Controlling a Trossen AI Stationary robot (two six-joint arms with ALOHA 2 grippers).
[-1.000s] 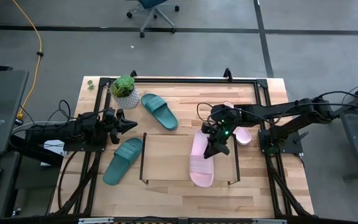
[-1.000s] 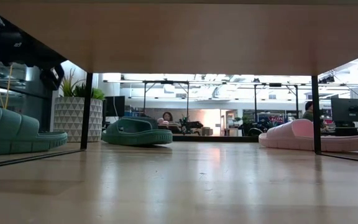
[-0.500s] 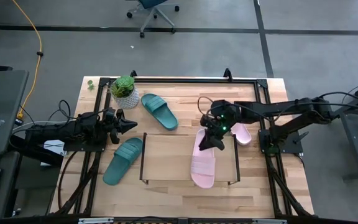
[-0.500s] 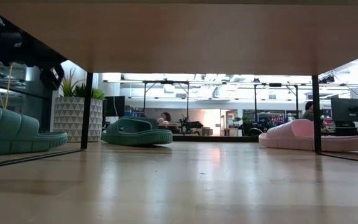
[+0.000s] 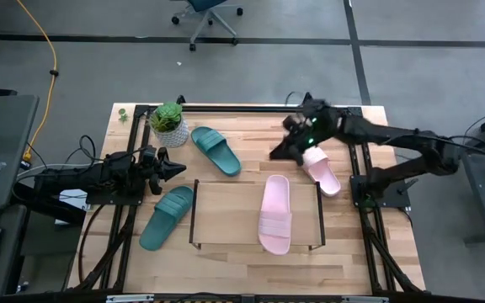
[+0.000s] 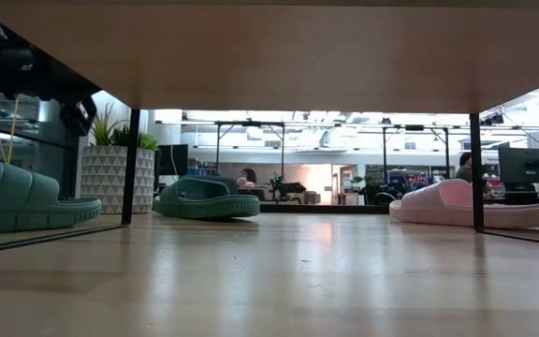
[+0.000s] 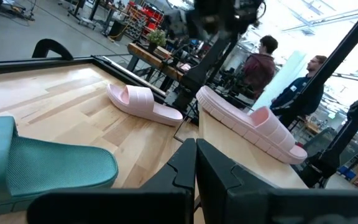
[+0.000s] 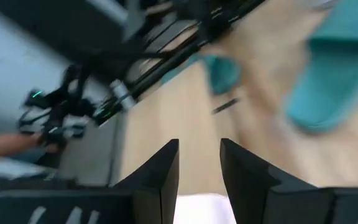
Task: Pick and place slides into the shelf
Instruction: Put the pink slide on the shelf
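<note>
The shelf [image 5: 195, 212] bears one pink slide [image 5: 275, 214]; the second pink slide [image 5: 321, 170] lies just outside it; right gripper [image 5: 286, 148], fingers apart and empty, hovers near it, likely next to descend and grasp; left gripper [image 5: 165, 166] waits shut.

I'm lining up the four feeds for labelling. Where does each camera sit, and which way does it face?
High: overhead, straight down on both arms, the shelf, all slides.
Low: table height, under the shelf top, facing the room; no arm shows.
Left wrist: behind the shut left gripper, facing across the table.
Right wrist: behind the open right gripper, facing the teal slide.
Shared: the pink slide on the shelf.
</note>
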